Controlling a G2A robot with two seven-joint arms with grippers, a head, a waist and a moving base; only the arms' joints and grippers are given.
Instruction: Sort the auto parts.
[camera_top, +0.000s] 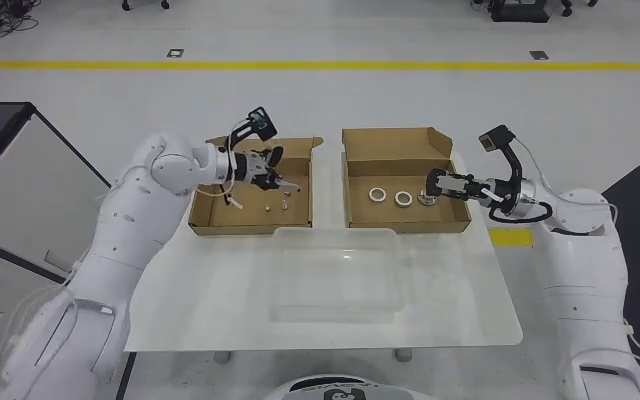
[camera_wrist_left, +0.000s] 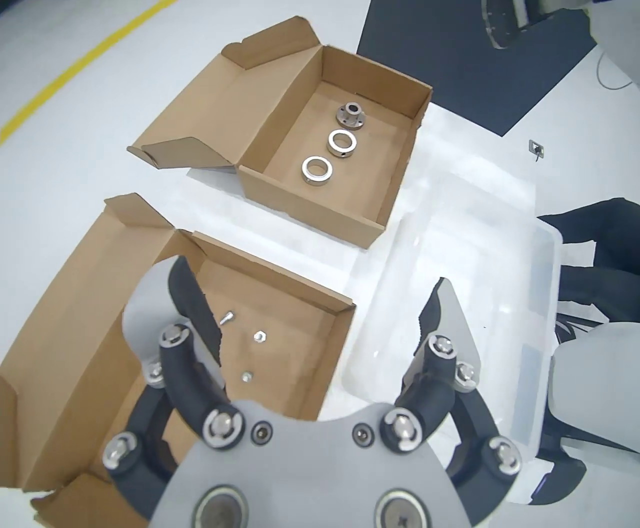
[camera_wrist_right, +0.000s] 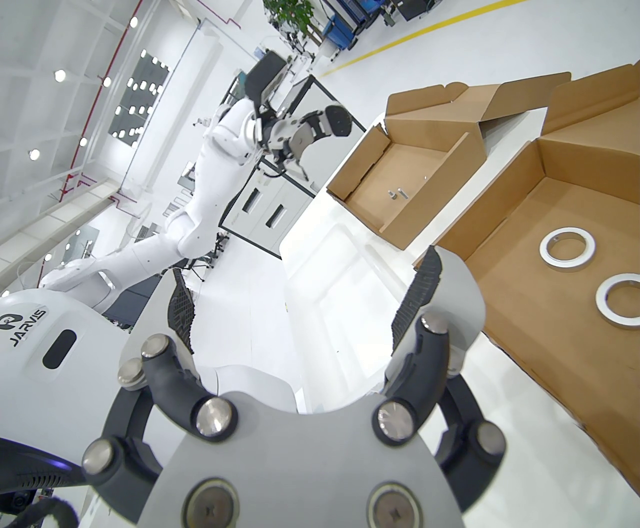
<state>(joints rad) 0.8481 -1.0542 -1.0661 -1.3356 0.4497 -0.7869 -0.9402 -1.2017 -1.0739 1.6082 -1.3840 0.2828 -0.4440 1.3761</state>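
Two open cardboard boxes stand side by side on the white table. The left box (camera_top: 250, 229) (camera_wrist_left: 270, 270) (camera_wrist_right: 360, 160) holds a small screw (camera_wrist_left: 226, 317) and two nuts (camera_wrist_left: 259, 337). My left gripper (camera_top: 270, 177) (camera_wrist_left: 315, 310) hovers open above this box with nothing between its fingers. The right box (camera_top: 405, 221) (camera_wrist_left: 310, 205) (camera_wrist_right: 525, 305) holds two metal rings (camera_top: 379, 195) (camera_wrist_left: 316, 170) (camera_wrist_right: 567, 248) and a flanged hub (camera_top: 425, 199) (camera_wrist_left: 352, 114) in a row. My right gripper (camera_top: 433, 187) (camera_wrist_right: 305, 300) is open and empty at that box's right side, held high above the table.
A clear plastic bin (camera_top: 335, 233) (camera_wrist_left: 465, 280) sits on the table in front of both boxes, nearer the robot. Box flaps stand up along the far sides. A dark-framed panel (camera_top: 40, 180) stands left of the table.
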